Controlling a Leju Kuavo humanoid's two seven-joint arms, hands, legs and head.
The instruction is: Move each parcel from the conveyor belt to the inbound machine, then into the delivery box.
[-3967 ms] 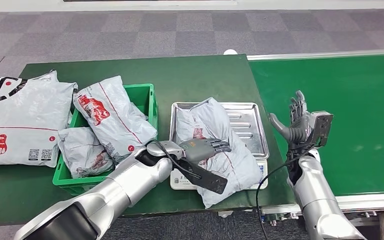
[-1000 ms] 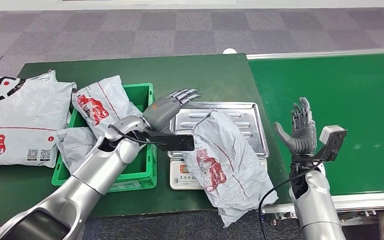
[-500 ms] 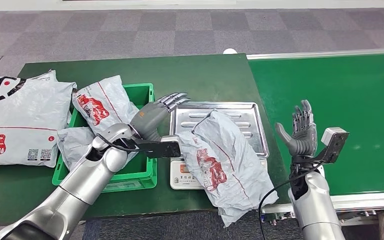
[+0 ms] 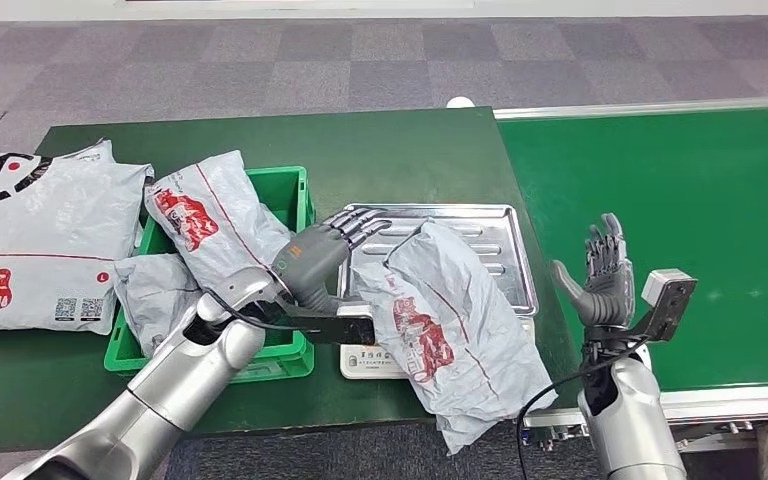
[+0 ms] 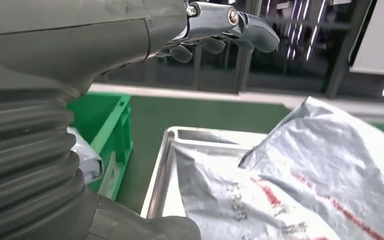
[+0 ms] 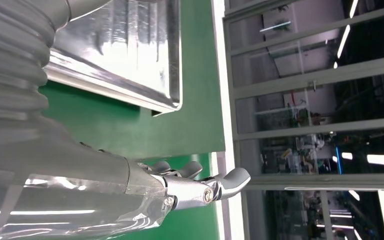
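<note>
Presently, the left hand hovered with fingers extended and holding nothing, just left of the grey parcel. That parcel lay across the steel tray of the inbound machine, its lower end hanging past the tabletop edge. The right hand stood upright, fingers spread and empty, over the conveyor belt. The green delivery box held other parcels.

A parcel lies across the tray at the desk's front edge, with a crate of parcels left and the conveyor right.
</note>
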